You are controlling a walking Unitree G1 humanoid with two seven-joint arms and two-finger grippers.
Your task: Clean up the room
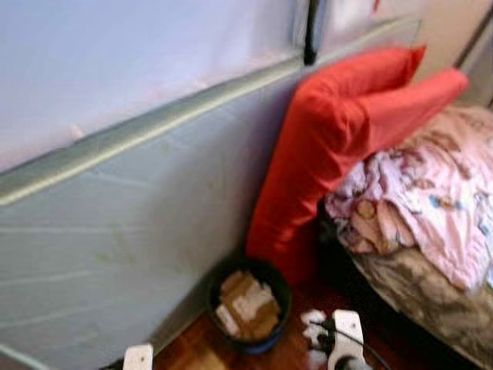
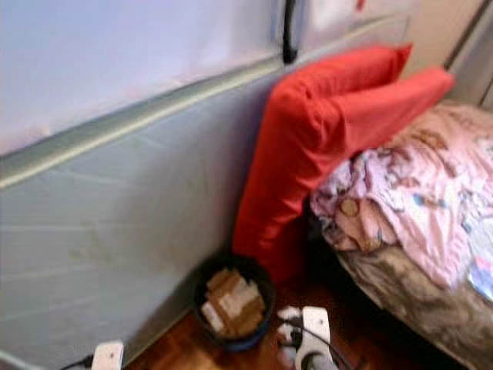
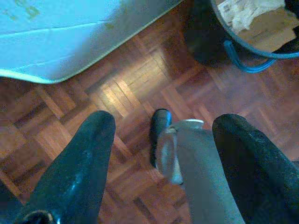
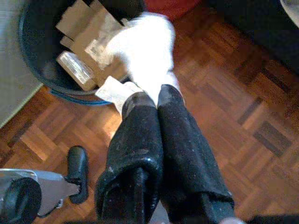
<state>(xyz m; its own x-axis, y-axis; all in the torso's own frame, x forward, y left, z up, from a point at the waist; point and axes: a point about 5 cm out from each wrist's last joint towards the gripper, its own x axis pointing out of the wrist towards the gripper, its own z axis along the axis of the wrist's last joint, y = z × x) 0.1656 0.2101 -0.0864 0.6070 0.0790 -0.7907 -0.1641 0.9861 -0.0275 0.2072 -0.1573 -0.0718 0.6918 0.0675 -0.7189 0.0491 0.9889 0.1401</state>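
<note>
One piece of rubbish in hand, I judge most of the tidying still ahead. My right gripper (image 4: 147, 100) has its fingers pressed together on a crumpled white tissue (image 4: 145, 51), held just beside the rim of the dark bin (image 4: 32, 70), not yet over it. Bin stands on the parquet floor (image 3: 140, 93) at the foot of the grey mattress stood on its side, already holding cardboard scraps (image 1: 246, 304). Left gripper (image 3: 161, 140) spread wide, holding nothing, pointed at bare floor. Head views add what the wrists miss: red cushions (image 1: 339, 131) propped against the wall and a rumpled pink blanket (image 1: 431, 200) on the bed, both unsorted. Right wrist view alone gives the pinch clearly.
</note>
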